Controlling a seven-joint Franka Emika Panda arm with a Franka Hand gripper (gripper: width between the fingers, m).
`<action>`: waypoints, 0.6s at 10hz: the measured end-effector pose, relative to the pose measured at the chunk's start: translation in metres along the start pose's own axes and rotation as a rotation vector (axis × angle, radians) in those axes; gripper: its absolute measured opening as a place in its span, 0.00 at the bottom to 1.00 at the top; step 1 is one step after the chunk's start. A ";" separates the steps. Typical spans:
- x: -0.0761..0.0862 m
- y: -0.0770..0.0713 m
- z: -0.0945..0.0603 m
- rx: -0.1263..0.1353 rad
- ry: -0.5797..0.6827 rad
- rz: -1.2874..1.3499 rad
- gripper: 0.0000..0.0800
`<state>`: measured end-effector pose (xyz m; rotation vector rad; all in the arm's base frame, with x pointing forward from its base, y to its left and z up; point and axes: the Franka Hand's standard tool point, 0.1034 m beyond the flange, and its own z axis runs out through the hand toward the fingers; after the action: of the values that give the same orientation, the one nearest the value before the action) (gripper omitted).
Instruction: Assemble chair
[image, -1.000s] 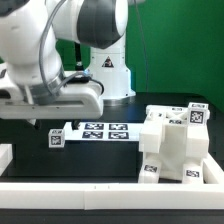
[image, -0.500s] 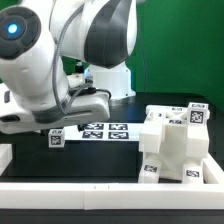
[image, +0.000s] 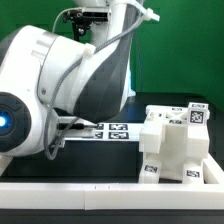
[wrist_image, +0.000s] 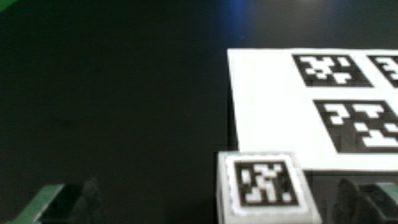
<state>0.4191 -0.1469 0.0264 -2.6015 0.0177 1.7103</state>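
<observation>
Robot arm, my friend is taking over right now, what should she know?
Tool: fingertips spread apart, holding nothing, hovering over a small white tagged piece on the black table.
That piece lies just off the edge of the marker board.
The joined white blocky chair structure stands at the exterior view's right, against the white border rail.
Done: several pieces are already put together.
Left: probably grasping the small piece and adding it to the structure.
The arm hides much of the exterior view.

Low exterior view; close downward wrist view.
</observation>
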 end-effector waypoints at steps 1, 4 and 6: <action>-0.001 0.000 0.000 0.002 -0.001 0.002 0.81; 0.008 -0.013 0.010 -0.003 -0.014 0.110 0.81; 0.011 -0.016 0.016 -0.008 -0.009 0.119 0.81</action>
<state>0.4094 -0.1305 0.0098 -2.6486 0.1692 1.7618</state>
